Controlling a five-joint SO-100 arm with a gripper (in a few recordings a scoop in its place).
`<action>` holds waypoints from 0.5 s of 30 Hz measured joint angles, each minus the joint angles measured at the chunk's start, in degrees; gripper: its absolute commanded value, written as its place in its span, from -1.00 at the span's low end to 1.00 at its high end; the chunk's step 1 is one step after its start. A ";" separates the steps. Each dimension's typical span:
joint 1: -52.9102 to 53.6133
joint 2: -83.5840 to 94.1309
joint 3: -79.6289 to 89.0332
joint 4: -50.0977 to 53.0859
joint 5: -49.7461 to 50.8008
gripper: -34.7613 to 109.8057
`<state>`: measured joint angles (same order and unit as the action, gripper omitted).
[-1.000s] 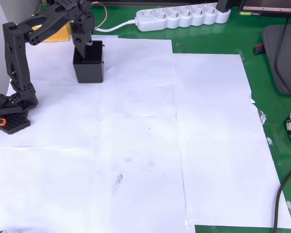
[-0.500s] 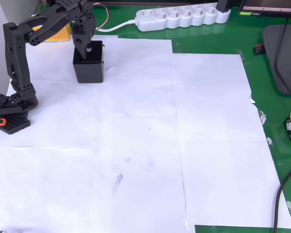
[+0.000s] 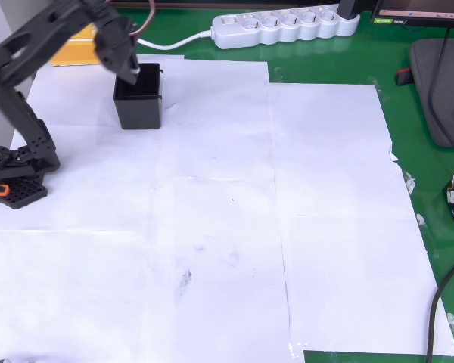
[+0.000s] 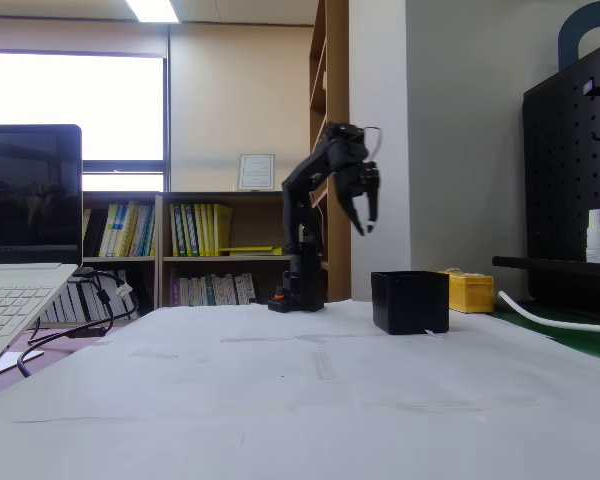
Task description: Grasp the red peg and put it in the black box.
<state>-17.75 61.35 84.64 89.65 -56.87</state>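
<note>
Black box (image 3: pixel 138 102) sits near the far left corner of the white paper-covered table (image 3: pixel 325 227) in the overhead view, gripper (image 3: pixel 127 69) over its far left rim, jaws hard to read there, and no red peg on the paper. Fixed view: gripper (image 4: pixel 362 215) hangs well above the box (image 4: pixel 410 301), fingers parted and holding nothing. Peg is likely already inside the box, though its interior is hidden, so the task looks about done.
</note>
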 measured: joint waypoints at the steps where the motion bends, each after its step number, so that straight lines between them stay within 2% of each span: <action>1: 1.76 -4.13 -5.71 -1.41 -1.67 -0.52; 8: 9.84 -32.61 -50.10 -16.52 -13.10 -0.52; 15: 15.47 -53.96 -73.74 -22.24 -20.92 -0.52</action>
<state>-2.29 7.38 10.90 67.41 -77.78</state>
